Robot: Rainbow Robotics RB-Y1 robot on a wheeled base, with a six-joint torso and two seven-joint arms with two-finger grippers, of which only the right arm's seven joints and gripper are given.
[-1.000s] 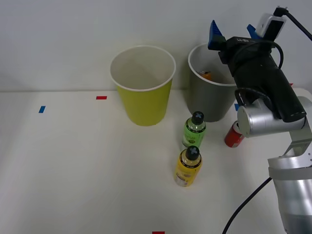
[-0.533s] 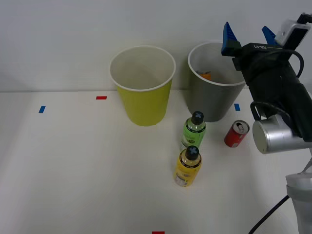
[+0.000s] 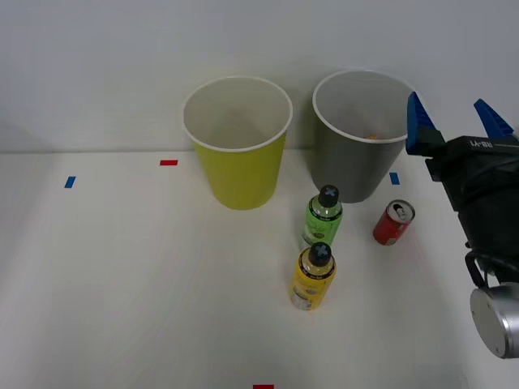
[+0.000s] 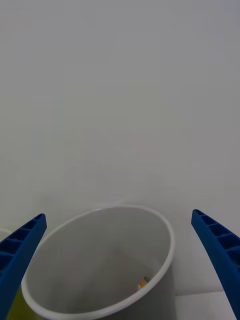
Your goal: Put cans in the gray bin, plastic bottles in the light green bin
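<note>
my pincer [image 3: 460,123] hangs spread wide and empty to the right of the gray bin [image 3: 350,166], so the next pick should be the red can [image 3: 394,223], which stands on the table just near-right of that bin; i should drop straight over its silver top and close around its sides, staying clear of the green-label bottle [image 3: 323,216] to its left and the yellow-label bottle [image 3: 313,278] nearer still. the light green bin [image 3: 240,170] stands left of the gray one. my wrist view looks down into the gray bin [image 4: 100,265] and shows a small orange speck [image 4: 142,283] low inside, too small to name, while the front view alone shows the red can and both bottles.
</note>
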